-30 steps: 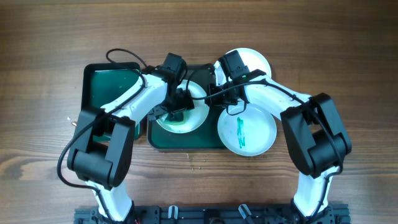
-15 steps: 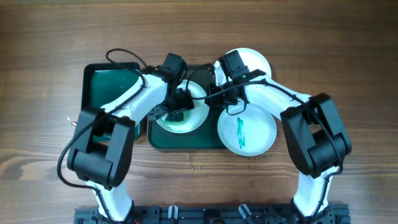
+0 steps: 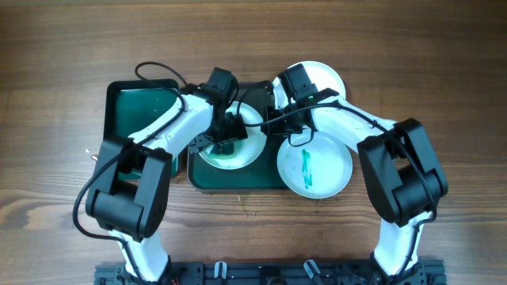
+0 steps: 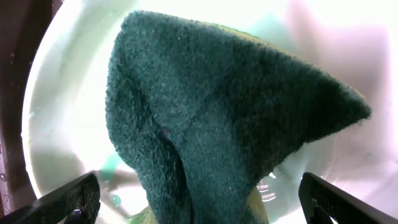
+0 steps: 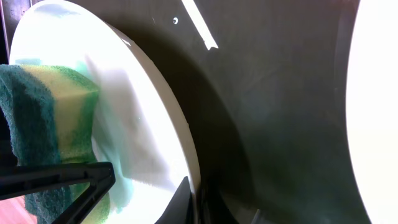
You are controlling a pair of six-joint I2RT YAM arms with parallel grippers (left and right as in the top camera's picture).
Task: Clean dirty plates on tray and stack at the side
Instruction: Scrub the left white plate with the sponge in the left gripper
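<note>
A white plate point(image 3: 244, 155) smeared pale teal lies on the dark green tray point(image 3: 238, 182). My left gripper point(image 3: 224, 136) is open over a green and yellow sponge point(image 4: 211, 118) that lies in that plate point(image 4: 62, 124). My right gripper point(image 3: 273, 120) is at the plate's right rim point(image 5: 186, 143), which runs between its fingers point(image 5: 186, 196); it looks shut on the rim. The sponge also shows in the right wrist view point(image 5: 43, 106). A second plate point(image 3: 317, 168) with a teal streak overlaps the tray's right edge. A third plate point(image 3: 323, 77), with no streak showing, sits at the back right.
A smaller, brighter green tray point(image 3: 119, 103) lies to the left, partly under my left arm. The tray's dark floor point(image 5: 280, 93) shows beside the held rim, with another plate's white edge point(image 5: 376, 124) at the right. Wood table surrounds everything.
</note>
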